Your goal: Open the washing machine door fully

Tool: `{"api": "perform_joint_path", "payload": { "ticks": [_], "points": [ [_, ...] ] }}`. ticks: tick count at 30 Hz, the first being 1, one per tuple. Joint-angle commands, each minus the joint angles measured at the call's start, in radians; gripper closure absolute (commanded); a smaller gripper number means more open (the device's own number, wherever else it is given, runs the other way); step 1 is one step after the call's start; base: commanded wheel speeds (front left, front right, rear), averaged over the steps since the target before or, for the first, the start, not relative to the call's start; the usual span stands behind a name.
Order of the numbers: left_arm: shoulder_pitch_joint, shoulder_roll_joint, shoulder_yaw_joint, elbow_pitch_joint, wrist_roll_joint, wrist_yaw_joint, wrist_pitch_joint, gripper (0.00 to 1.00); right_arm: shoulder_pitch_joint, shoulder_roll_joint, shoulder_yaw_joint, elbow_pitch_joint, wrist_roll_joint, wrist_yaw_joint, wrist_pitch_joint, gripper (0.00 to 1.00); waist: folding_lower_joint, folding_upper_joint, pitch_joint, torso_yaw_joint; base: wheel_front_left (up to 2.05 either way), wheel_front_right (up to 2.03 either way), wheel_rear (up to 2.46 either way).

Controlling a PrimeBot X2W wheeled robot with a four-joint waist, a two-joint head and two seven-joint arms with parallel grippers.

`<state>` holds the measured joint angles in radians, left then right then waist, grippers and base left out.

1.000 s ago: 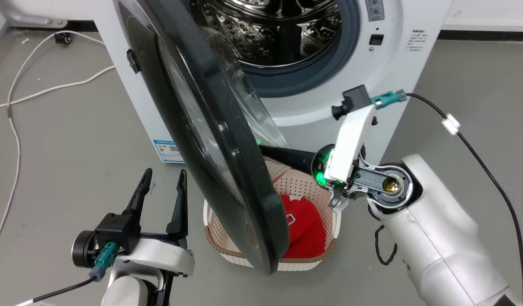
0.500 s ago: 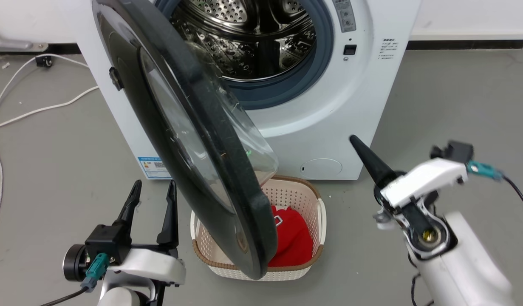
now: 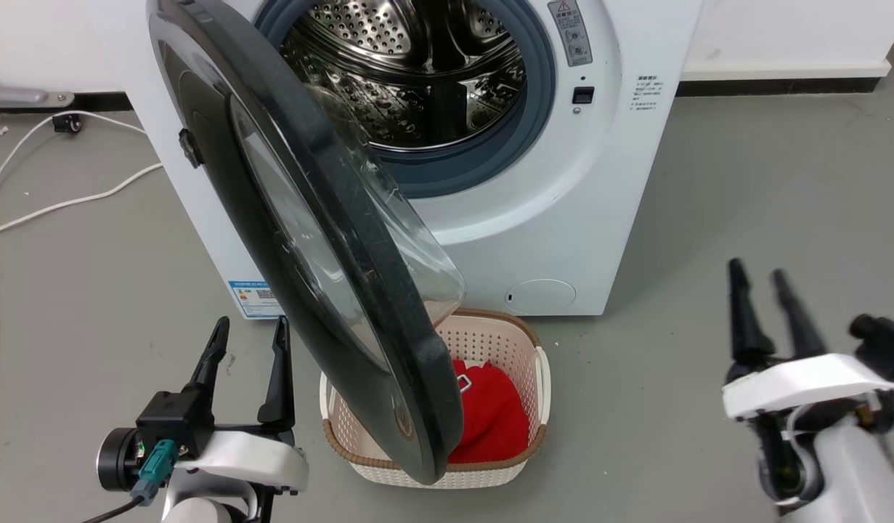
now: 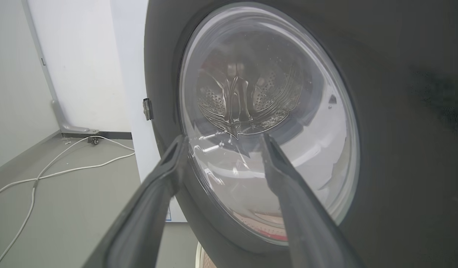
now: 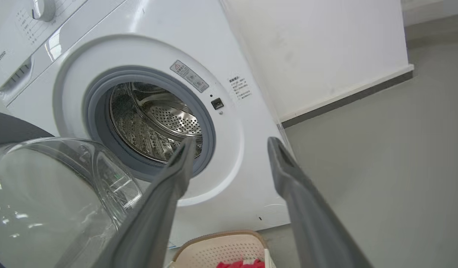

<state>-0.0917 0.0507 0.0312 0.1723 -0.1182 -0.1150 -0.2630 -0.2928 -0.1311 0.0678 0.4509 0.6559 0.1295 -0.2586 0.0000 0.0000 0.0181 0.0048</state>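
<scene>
The washing machine door stands swung out from the drum, about halfway I'd judge, so more swing is left before it's fully open. Both pairs of jaws gape wide, holding nothing. The door faces the left jaws, close ahead, untouched; from the right jaws it lies well off leftward.
</scene>
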Motion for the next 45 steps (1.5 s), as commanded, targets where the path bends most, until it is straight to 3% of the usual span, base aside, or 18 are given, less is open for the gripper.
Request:
{"api": "perform_joint_path", "payload": {
  "ticks": [1,6,10,18,31,32,33,40,45],
  "points": [
    [0.006,0.0,0.002,-0.004,0.006,-0.001,-0.003,0.0,0.034,0.017,-0.069,-0.09,-0.169,0.002,-0.006,0.0,0.0,0.0,-0.001,0.0,0.0,0.0,0.0],
    [0.011,0.0,0.003,-0.008,0.009,-0.001,-0.003,0.0,0.135,0.069,-0.15,-0.316,-0.506,0.001,-0.006,0.0,0.0,0.0,-0.005,0.002,0.0,0.0,0.0],
    [0.009,-0.001,-0.001,-0.019,0.014,-0.002,-0.003,0.0,0.215,0.082,-0.146,-0.425,-0.632,0.001,-0.006,0.0,0.0,0.0,-0.011,0.006,0.0,0.0,0.0],
    [0.014,-0.001,-0.006,-0.038,0.018,-0.005,-0.003,0.0,0.302,0.082,-0.126,-0.437,-0.594,0.001,-0.006,0.0,0.0,0.0,-0.011,0.009,0.0,0.0,0.0],
    [0.011,0.0,-0.008,-0.038,0.021,-0.007,-0.003,0.0,0.273,0.083,-0.116,-0.397,-0.558,0.001,-0.006,0.0,0.0,0.0,-0.009,0.011,0.0,0.0,0.0],
    [0.012,-0.001,-0.013,-0.035,0.011,-0.009,-0.003,0.65,0.274,0.083,-0.117,-0.395,-0.556,0.001,-0.006,0.0,0.0,0.0,-0.009,0.011,0.0,0.0,0.0],
    [0.013,-0.001,-0.015,-0.031,0.007,-0.009,-0.003,1.0,0.274,0.082,-0.118,-0.394,-0.553,0.001,-0.006,0.0,0.0,0.0,-0.008,0.011,0.0,0.0,0.0],
    [-0.002,0.0,-0.007,-0.083,-0.009,-0.012,-0.003,1.0,0.271,0.082,-0.122,-0.383,-0.539,0.001,-0.006,0.0,0.0,0.0,-0.001,0.012,0.0,0.0,0.0],
    [-0.026,0.0,-0.002,-0.215,-0.035,-0.014,-0.003,1.0,0.268,0.082,-0.12,-0.376,-0.531,0.001,-0.006,0.0,0.0,0.0,0.001,0.014,0.0,0.0,0.0]
  ]
}}
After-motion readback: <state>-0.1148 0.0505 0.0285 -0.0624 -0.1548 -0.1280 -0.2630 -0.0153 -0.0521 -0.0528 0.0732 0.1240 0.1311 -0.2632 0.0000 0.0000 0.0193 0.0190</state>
